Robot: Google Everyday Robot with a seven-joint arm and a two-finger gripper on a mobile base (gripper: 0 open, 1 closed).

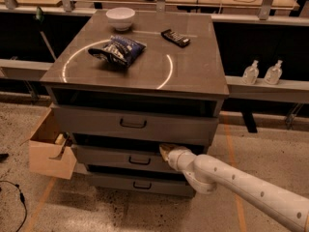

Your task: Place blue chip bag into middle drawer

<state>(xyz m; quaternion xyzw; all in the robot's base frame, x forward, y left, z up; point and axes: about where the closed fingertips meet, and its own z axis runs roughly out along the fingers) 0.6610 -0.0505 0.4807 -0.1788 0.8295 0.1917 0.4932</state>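
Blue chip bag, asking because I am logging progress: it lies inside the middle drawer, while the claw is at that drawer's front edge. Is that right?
Not quite. The blue chip bag lies on the cabinet top, not inside the middle drawer; the camera view shows this. The claw is indeed at that drawer's front edge.

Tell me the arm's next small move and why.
Probably pull the middle drawer outward. The gripper is at its top edge, right of the handle; the drawer shows only a narrow dark opening, and the blue chip bag lies on the cabinet top.
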